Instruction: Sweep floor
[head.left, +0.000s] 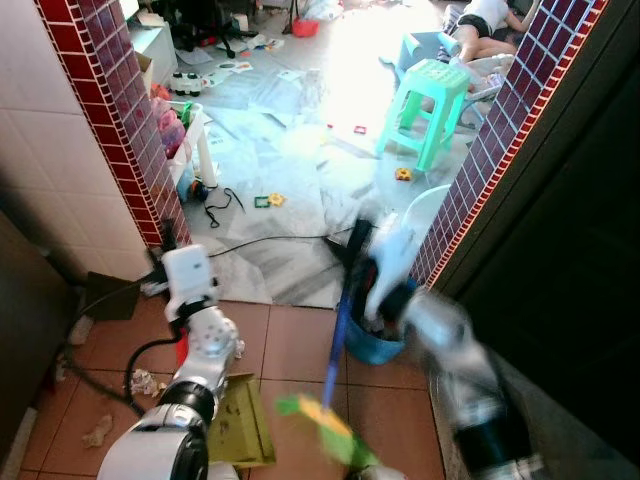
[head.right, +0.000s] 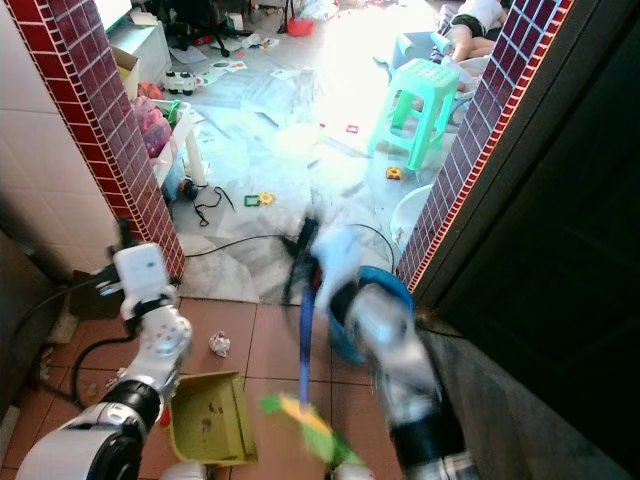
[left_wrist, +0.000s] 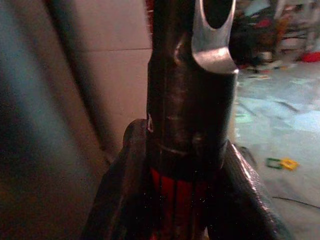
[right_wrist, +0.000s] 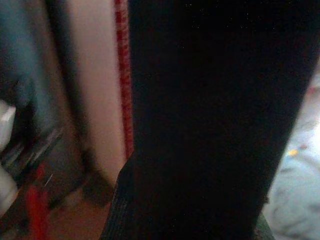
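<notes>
Looks light and stiff along the blue stick of the broom, with soft green and yellow bristles low near the tile floor; likely to bend at the bristle end and swing freely if gripped too high. Best taken partway up the stick, where a firm pinch gives leverage. Stands upright just ahead, between the two arms, blurred with the right arm.

Cannot tell whether the right claw is spread or pressed together: smeared at the stick in the head views, dark in its wrist view. Left claw pinches a dark handle with red showing, probably that of the yellow dustpan, which lies low on the tiles on the left side; thin plastic by the look, light, easy to tip.

Crumpled paper near the dustpan, more scraps by the left wall. Blue bucket just beside the broom, close against the brick-red pillar, crowding any stroke to the right. Black cable across the doorway, apt to snag bristles. Beyond, a green stool, scattered toys, and a person lying well apart.
</notes>
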